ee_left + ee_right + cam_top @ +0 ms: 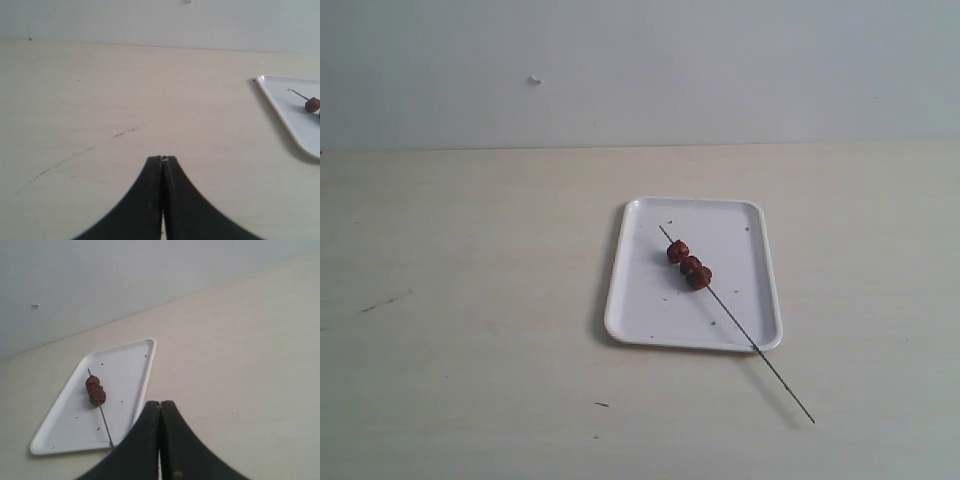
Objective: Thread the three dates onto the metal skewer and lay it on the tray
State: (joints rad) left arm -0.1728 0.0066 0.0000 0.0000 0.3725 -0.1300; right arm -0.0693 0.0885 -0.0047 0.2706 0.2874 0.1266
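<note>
The white tray (650, 300) lies right of the table's middle. Three dates (689, 265) sit threaded in a row on the metal skewer (760, 352), which rests diagonally across the tray with its long bare end sticking out past the near right corner. In the right wrist view the tray (125, 365), dates (94, 390) and skewer (105, 425) show beyond my right gripper (160, 402), which is shut and empty. My left gripper (162, 158) is shut and empty over bare table; the tray's edge (280, 107) and one date (312, 104) show far off. Neither gripper appears in the exterior view.
The pale wooden table (470, 300) has a few dark scratches and specks. A plain light wall (640, 70) stands behind it.
</note>
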